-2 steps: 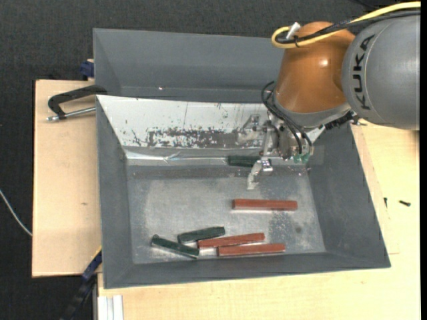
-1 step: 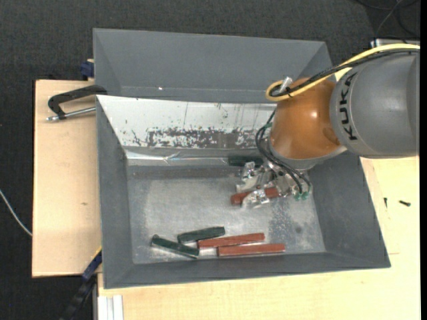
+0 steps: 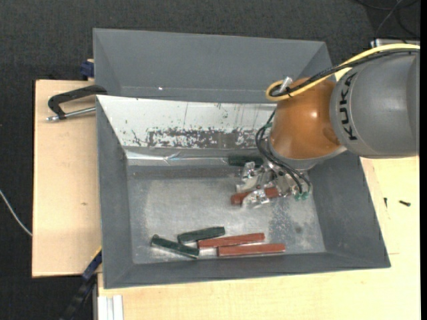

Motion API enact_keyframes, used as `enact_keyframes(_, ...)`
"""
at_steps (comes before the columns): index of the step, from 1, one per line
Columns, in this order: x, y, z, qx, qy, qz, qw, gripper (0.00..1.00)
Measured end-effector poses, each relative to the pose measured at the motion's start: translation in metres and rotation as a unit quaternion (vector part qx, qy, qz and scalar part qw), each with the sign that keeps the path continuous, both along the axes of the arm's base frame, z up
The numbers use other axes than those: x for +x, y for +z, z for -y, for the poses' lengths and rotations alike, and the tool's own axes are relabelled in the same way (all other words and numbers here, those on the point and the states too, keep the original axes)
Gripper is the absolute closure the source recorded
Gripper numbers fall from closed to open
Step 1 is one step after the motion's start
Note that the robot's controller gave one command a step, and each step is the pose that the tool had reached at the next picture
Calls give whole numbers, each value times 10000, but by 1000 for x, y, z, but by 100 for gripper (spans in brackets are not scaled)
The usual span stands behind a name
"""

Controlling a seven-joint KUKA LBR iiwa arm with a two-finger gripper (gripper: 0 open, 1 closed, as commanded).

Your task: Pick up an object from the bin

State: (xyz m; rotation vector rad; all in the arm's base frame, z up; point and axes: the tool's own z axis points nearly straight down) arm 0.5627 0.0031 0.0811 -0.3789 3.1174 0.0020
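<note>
Looking at the jaws, you have a short red-brown piece (image 3: 239, 198) right at them. One end pokes out on the side away from the orange wrist cover (image 3: 300, 129), and a second red patch shows on the cover's side. Its long axis therefore seems to run crosswise under the metal, roughly along the back wall of the grey bin (image 3: 113, 199).

You cannot tell whether the jaws are clamped on it or merely standing over it, nor how wide they stand. Bright metal and cabling crowd the gap.

Just beyond the jaws, toward the back wall, lies a small dark green piece (image 3: 239, 160), near but apart, with one end running in under the wrist cover.

Well clear of the jaws, toward the front wall, two red-brown sticks (image 3: 250, 249) lie side by side. Two dark green sticks (image 3: 200, 234) lie just past them, farther from the cover, and all four run lengthwise along that wall.

If the red-brown piece is your target, treat the grip as unconfirmed, since nothing here proves contact. The wrist cover also hides the bin floor beneath it.
</note>
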Motion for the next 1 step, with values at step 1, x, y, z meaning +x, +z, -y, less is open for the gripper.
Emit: enact_keyframes(1, 2, 185, -12, 1, -205, 73, 9998, 100)
